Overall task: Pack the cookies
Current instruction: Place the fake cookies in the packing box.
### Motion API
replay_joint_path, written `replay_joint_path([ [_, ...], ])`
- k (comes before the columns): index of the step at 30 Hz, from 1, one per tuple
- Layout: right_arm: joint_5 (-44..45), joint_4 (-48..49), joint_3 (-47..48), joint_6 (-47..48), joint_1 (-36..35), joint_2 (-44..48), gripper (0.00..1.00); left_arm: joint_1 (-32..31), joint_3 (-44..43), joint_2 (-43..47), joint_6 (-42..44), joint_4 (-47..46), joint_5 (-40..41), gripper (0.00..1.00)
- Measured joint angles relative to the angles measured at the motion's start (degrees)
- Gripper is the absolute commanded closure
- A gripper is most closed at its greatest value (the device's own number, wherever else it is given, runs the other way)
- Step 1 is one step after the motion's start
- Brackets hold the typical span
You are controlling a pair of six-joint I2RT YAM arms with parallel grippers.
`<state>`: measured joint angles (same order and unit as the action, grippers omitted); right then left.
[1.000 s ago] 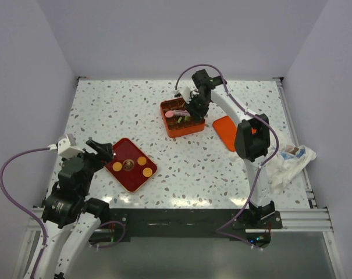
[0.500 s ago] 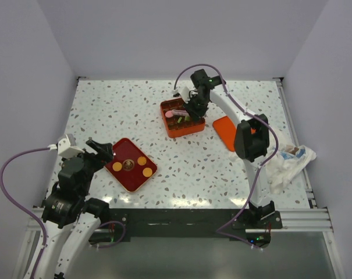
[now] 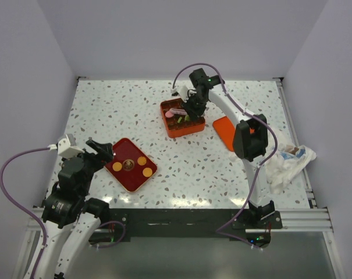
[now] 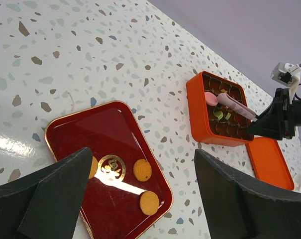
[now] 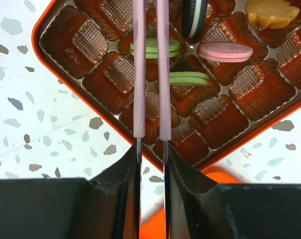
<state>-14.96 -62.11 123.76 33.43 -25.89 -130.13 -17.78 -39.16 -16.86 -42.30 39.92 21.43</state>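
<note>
Three orange cookies (image 3: 141,160) lie on the red tray (image 3: 126,151); in the left wrist view two show whole (image 4: 142,170) and one is half hidden behind a finger. My left gripper (image 4: 142,151) hangs open above that tray. The orange box (image 3: 184,131) holds green cookies (image 5: 189,78), a pink cookie (image 5: 225,51), a dark one (image 5: 194,17) and a yellow one (image 5: 272,12). My right gripper (image 5: 151,149) is shut on pink tongs (image 5: 139,74), which reach over the box; their tips run off the top of the right wrist view.
The box's orange lid (image 3: 225,132) lies flat just right of the box. A crumpled white cloth (image 3: 289,163) sits at the table's right edge. Walls close in the table on the left, back and right.
My right gripper with the tongs has shifted slightly left and farther back over the box. The left arm has not moved.
</note>
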Motion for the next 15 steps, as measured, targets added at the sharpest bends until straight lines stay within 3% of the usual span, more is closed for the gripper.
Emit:
replay_joint_path([
  [15, -0.8, 0.9, -3.2, 0.0, 0.0, 0.6, 0.66, 0.0, 0.0, 0.0, 0.0, 0.0, 0.0, 0.11],
])
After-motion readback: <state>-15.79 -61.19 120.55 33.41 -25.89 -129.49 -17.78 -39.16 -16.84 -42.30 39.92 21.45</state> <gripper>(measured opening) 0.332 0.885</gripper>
